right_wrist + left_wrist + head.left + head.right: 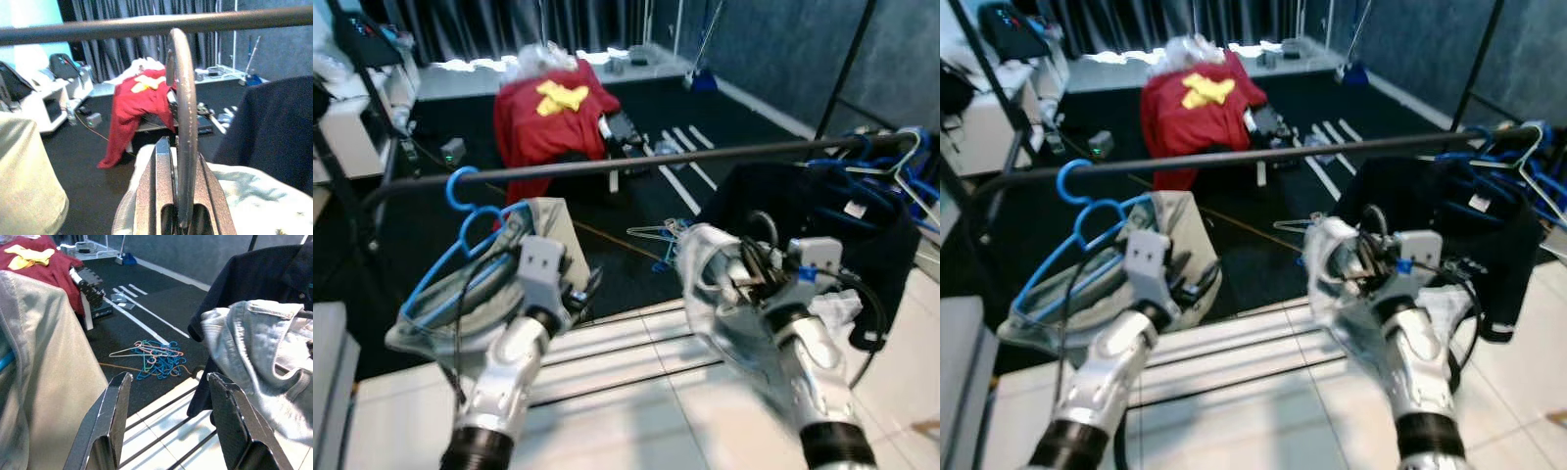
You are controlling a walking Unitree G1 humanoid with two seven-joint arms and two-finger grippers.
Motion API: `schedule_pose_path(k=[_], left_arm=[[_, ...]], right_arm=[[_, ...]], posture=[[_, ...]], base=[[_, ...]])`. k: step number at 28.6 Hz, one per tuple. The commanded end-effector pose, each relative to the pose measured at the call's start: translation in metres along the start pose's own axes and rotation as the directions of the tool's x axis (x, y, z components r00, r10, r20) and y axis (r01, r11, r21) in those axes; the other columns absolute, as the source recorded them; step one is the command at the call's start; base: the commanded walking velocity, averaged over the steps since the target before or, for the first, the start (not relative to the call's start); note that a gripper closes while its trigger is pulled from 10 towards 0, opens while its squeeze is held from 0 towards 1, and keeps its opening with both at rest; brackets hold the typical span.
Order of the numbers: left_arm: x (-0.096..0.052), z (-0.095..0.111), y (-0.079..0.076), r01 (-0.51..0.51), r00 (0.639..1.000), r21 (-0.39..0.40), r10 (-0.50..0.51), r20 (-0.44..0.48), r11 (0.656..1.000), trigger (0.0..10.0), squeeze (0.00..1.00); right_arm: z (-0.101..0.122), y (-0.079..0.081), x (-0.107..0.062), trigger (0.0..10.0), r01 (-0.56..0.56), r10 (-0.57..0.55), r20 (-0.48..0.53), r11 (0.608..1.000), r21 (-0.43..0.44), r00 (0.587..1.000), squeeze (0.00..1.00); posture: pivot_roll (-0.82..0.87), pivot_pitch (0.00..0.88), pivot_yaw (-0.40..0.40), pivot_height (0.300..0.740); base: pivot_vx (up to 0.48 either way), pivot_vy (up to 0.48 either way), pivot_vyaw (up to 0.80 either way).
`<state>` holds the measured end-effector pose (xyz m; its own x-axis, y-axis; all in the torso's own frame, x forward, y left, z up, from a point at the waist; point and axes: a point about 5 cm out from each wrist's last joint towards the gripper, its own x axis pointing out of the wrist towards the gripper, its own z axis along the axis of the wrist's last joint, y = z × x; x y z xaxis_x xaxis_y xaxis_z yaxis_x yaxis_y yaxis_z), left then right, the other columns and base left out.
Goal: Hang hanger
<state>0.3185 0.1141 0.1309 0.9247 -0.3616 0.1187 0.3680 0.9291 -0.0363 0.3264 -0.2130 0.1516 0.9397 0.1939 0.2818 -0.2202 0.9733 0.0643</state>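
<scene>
While below rail [636, 162]: right fingers [168, 196] clamp hanger hook [183, 127] | left fingers [115, 426] wide

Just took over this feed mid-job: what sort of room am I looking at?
Probably a home room used for laundry: a black garment rail holds a blue hanger and dark clothes, spare hangers lie heaped on dark carpet, and curtains line the far wall.

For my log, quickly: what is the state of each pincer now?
Left pincer: open, holding nothing.
Right pincer: closed on the grey hanger hook, below the rail.
</scene>
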Motion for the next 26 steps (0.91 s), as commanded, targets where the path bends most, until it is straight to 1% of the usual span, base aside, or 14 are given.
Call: schedule_pose_path(k=[1,2,3,6,8,13,21,22,23,24,25,26], left_arm=[[0.001,0.001,-0.008,0.043,0.999,0.007,-0.043,0.019,0.999,10.0,0.00],[0.001,0.001,-0.008,0.043,0.999,0.007,-0.043,0.019,0.999,10.0,0.00],[0.001,0.003,-0.012,0.064,0.997,0.003,-0.064,0.035,0.998,10.0,0.00],[0.000,0.004,-0.014,0.078,0.996,0.001,-0.078,0.046,0.997,10.0,0.00],[0.000,0.004,-0.019,0.113,0.992,0.001,-0.113,0.057,0.994,10.0,0.00],[-0.001,0.005,-0.021,0.135,0.989,0.014,-0.135,0.060,0.991,10.0,0.00],[0.000,0.007,-0.020,0.141,0.988,0.019,-0.142,0.064,0.990,10.0,0.00],[0.000,0.010,-0.020,0.157,0.984,0.020,-0.159,0.076,0.987,10.0,0.00],[0.000,0.010,-0.020,0.157,0.984,0.020,-0.159,0.076,0.987,10.0,0.00],[-0.001,0.014,-0.022,0.186,0.977,0.016,-0.187,0.103,0.982,10.0,0.00],[-0.001,0.014,-0.022,0.186,0.977,0.016,-0.187,0.103,0.982,10.0,0.00],[-0.002,0.019,-0.023,0.219,0.968,0.014,-0.219,0.125,0.976,10.0,0.00]], right_arm=[[0.013,-0.005,0.003,10.0,-0.012,0.011,0.039,1.000,0.015,0.999,0.00],[0.013,-0.005,0.003,10.0,-0.012,0.011,0.039,1.000,0.015,0.999,0.00],[0.020,-0.006,0.006,10.0,-0.028,0.028,0.058,1.000,0.010,0.998,0.00],[0.025,-0.006,0.007,10.0,-0.040,0.040,0.070,0.999,0.006,0.997,0.00],[0.033,-0.004,0.010,10.0,-0.070,0.071,0.096,0.997,-0.015,0.993,0.00],[0.038,-0.002,0.011,10.0,-0.089,0.091,0.109,0.996,-0.025,0.990,0.00],[0.041,0.002,0.014,10.0,-0.127,0.130,0.120,0.991,-0.035,0.984,0.00],[0.045,0.001,0.018,10.0,-0.148,0.152,0.118,0.988,-0.045,0.981,0.00],[0.045,0.001,0.018,10.0,-0.148,0.152,0.118,0.988,-0.045,0.981,0.00],[0.051,-0.002,0.025,10.0,-0.161,0.167,0.123,0.985,-0.055,0.978,0.00],[0.051,-0.002,0.025,10.0,-0.161,0.167,0.123,0.985,-0.055,0.978,0.00],[0.056,-0.006,0.032,10.0,-0.170,0.176,0.122,0.984,-0.059,0.977,0.00]], posture=[[-0.16,0.016,0.005,0.740],[-0.16,0.016,0.005,0.740],[-0.17,0.015,0.005,0.740],[-0.17,0.013,0.006,0.740],[-0.17,0.005,0.003,0.740],[-0.17,0.003,0.003,0.740],[-0.16,0.015,0.008,0.740],[-0.16,0.022,0.014,0.740],[-0.16,0.022,0.014,0.740],[-0.16,0.031,0.017,0.740],[-0.16,0.031,0.017,0.740],[-0.16,0.038,0.016,0.740]], base=[[0.000,0.000,0.00],[0.000,0.000,0.00],[0.000,0.000,0.00],[0.000,0.000,0.00],[0.000,0.000,0.00],[0.000,0.000,0.00],[0.000,0.000,0.00],[0.000,0.000,0.00],[0.000,0.000,0.00],[0.000,0.000,0.00],[0.000,0.000,0.00],[0.000,0.000,0.00]])
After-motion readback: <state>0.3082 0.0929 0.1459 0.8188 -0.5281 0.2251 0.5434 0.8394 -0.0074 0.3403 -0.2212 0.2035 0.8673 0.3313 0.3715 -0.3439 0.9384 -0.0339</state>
